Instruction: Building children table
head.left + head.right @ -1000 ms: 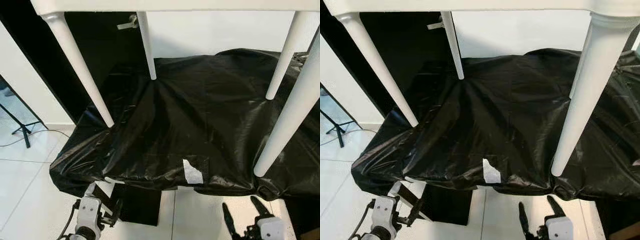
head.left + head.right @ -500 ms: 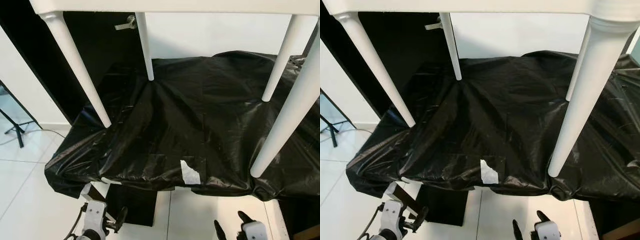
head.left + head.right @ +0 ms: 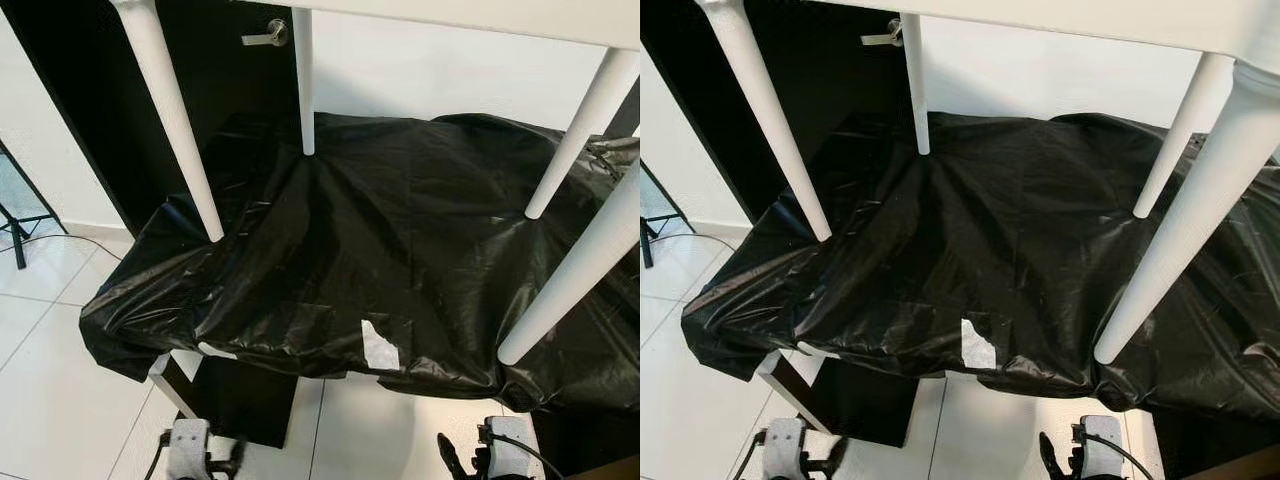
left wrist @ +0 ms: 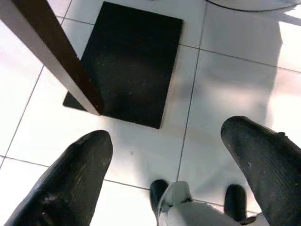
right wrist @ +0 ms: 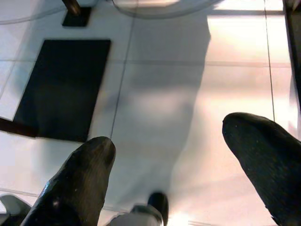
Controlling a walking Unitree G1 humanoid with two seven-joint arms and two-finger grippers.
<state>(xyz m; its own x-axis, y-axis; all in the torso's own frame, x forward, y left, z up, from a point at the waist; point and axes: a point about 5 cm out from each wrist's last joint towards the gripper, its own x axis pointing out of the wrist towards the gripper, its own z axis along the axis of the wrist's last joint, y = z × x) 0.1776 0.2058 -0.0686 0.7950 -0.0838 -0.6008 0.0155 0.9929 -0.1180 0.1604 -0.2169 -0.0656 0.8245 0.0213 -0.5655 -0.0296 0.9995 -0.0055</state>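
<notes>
**Status: white table on covered surface, both grippers low and empty**

The white children's table [image 3: 560, 20] stands upright on a raised surface draped in a black plastic sheet [image 3: 400, 250]. Four white legs bear on the sheet: near-left leg [image 3: 175, 120], far-left leg [image 3: 304, 80], far-right leg [image 3: 585, 130], near-right leg [image 3: 575, 270]. A white patch [image 3: 378, 345] sits on the sheet near its front edge.

Left gripper [image 4: 169, 165]: fingers [image 4: 70, 183] spread wide apart, nothing held between them. It hangs low, well below and in front of the table, pointing down at the white tiled floor [image 4: 225, 94]. Ahead of its jaws lie a black mat [image 4: 127, 61] and a dark wooden bar [image 4: 51, 52] running diagonally.

Right gripper [image 5: 169, 174]: fingers [image 5: 75, 183] spread wide apart, nothing held. It also hangs low over the floor tiles, with the black mat [image 5: 61, 89] ahead of and to one side of its jaws.

A dark door with a metal handle [image 3: 266, 36] stands behind the covered surface.
</notes>
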